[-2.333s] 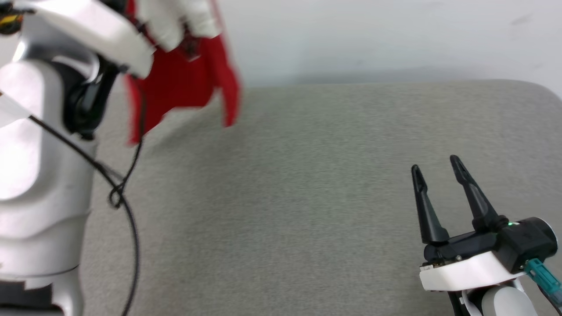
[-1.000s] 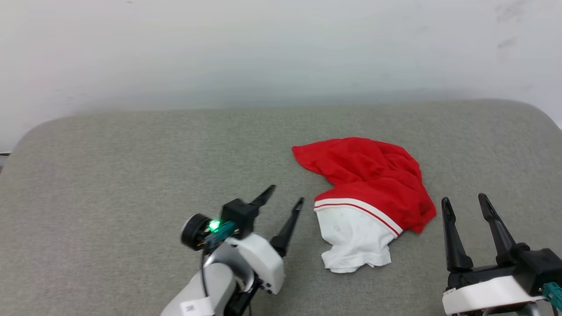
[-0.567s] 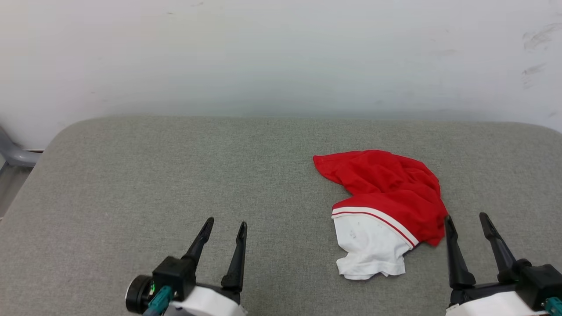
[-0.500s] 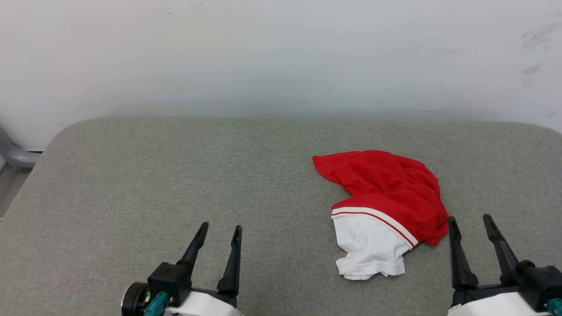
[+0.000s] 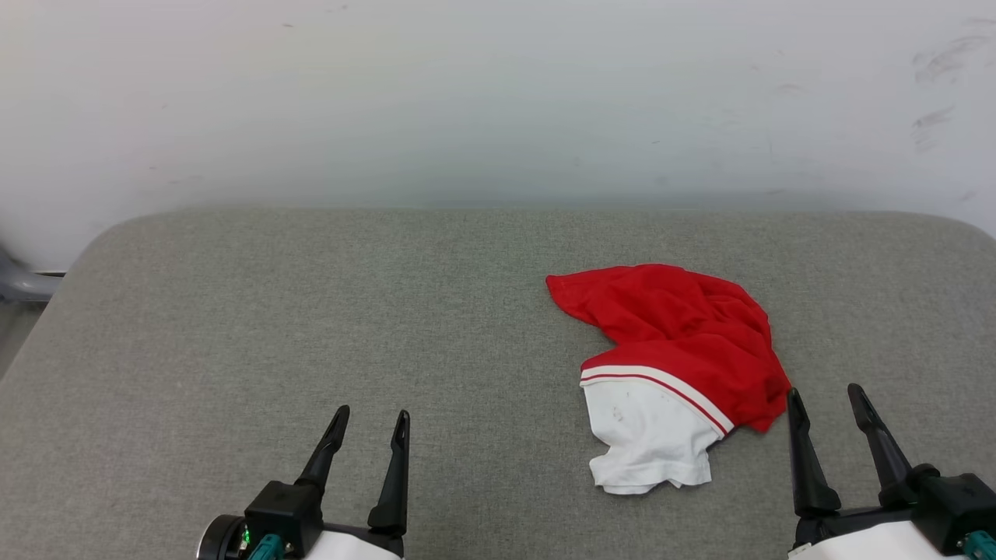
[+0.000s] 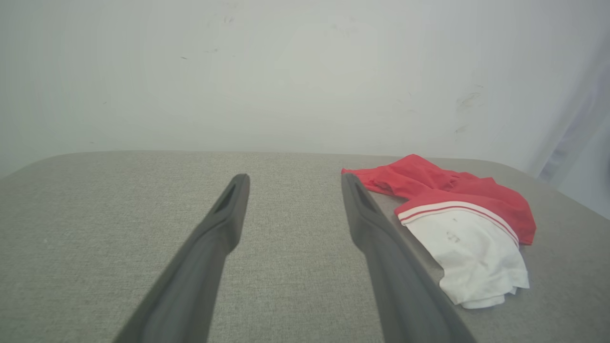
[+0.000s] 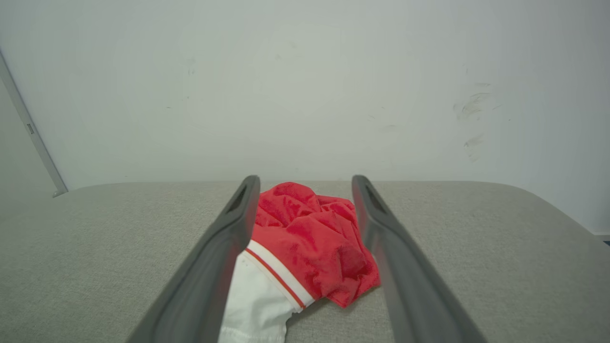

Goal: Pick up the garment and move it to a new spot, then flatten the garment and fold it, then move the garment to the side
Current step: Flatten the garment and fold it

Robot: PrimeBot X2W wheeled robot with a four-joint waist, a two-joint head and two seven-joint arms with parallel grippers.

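Garment (image 5: 685,334): one, crumpled on cushion (image 5: 311,311); left end effector (image 5: 373,412), right end effector (image 5: 823,389): two, both spread, empty

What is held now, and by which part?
Nothing. The left end effector and right end effector are open; the crumpled red-and-white shirt lies free.

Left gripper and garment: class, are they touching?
Apart. The head view shows a wide strip of bare grey cushion between the left gripper and the garment.

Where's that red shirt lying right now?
In the head view the shirt lies crumpled on the grey cushion, right of centre, just ahead of the open right pincer and well apart from the left pincer.
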